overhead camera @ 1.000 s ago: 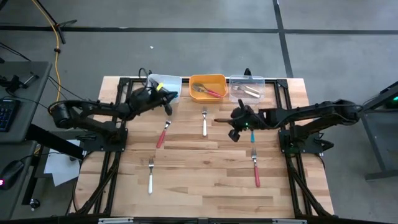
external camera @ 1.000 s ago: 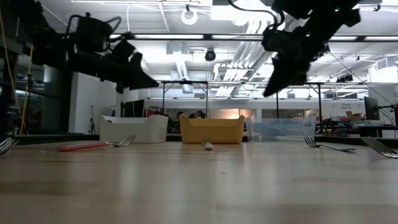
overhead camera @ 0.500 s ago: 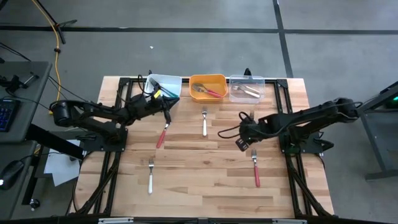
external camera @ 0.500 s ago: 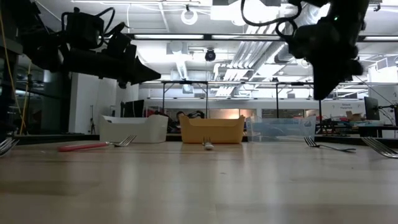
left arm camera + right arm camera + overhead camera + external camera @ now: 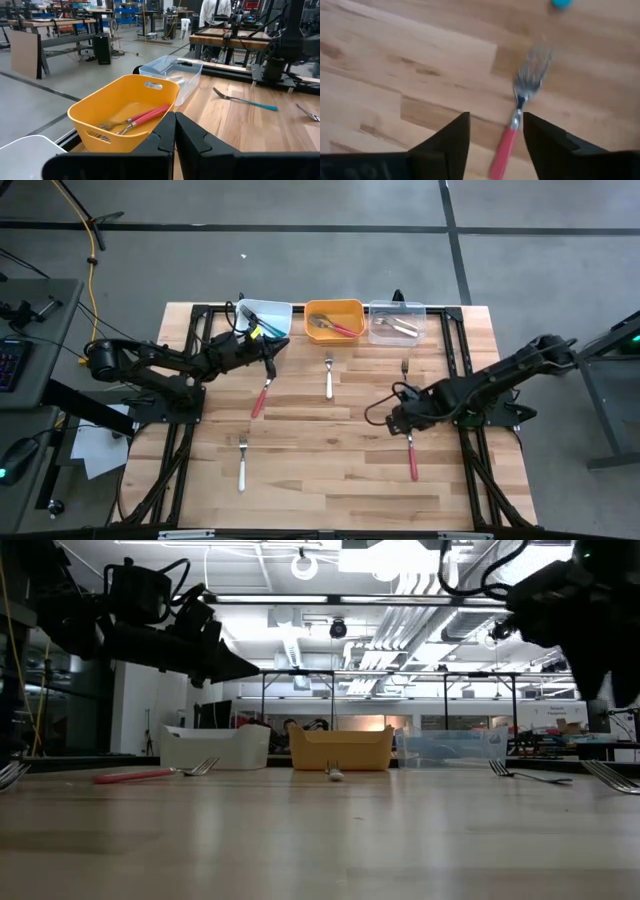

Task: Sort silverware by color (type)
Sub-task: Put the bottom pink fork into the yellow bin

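Note:
My right gripper (image 5: 496, 120) points down, open, above a red-handled fork (image 5: 512, 131) on the table, one finger on either side of its neck without touching it. In the high view it (image 5: 397, 420) hangs over that fork's (image 5: 411, 455) tine end. A blue-handled fork (image 5: 245, 101) lies just beyond. My left gripper (image 5: 175, 131) is shut and holds nothing. It hovers level beside the white bin (image 5: 266, 313) and faces the orange bin (image 5: 125, 107), which holds red-handled forks. A red fork (image 5: 260, 395) and two white forks (image 5: 328, 376) (image 5: 242, 463) lie flat on the wood.
Three bins stand in a row at the far edge: white, orange (image 5: 334, 320) and clear (image 5: 397, 322), the clear one with silver forks inside. Black frame rails (image 5: 470, 470) run along both sides of the table. Bare wood lies in the near middle (image 5: 330, 470).
My right gripper has swung from the middle of the table, near the blue fork, toward the near edge. It has tipped from roughly level to pointing down and now stands over the red fork. No fork has moved.

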Robot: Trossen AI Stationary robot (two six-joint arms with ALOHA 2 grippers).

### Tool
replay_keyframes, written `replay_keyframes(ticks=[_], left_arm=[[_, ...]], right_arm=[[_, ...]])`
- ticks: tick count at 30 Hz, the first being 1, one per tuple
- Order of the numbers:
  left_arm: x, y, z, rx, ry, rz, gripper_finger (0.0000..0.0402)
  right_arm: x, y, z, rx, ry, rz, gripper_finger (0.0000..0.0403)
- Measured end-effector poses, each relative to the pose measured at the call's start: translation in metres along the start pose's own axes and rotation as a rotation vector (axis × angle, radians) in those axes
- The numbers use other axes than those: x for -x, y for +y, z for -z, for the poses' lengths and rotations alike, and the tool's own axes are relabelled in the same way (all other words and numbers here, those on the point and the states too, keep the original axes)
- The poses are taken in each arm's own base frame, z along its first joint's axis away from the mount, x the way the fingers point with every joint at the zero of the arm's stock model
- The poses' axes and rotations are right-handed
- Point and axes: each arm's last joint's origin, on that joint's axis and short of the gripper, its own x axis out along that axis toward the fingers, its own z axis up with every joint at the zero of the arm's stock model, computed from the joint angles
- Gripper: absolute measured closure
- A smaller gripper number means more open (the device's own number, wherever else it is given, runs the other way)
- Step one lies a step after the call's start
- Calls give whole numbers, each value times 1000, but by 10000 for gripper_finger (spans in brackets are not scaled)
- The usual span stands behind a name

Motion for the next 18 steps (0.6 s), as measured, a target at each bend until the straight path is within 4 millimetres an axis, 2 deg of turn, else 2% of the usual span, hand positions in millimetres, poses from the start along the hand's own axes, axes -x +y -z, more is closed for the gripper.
replay_keyframes(ticks=[3, 8, 14, 18], left_arm=[[0, 0, 0, 0, 0, 0, 401], [0, 0, 0, -5, 1, 0, 401], [0, 0, 0, -7, 1, 0, 401], [0, 0, 0, -7, 1, 0, 401]], right_arm=[[-7, -2, 8, -67, 48, 56, 214], [-21, 1, 18, -118, 53, 117, 216], [-45, 5, 20, -142, 24, 215, 239], [-59, 12, 19, -127, 26, 213, 262]])
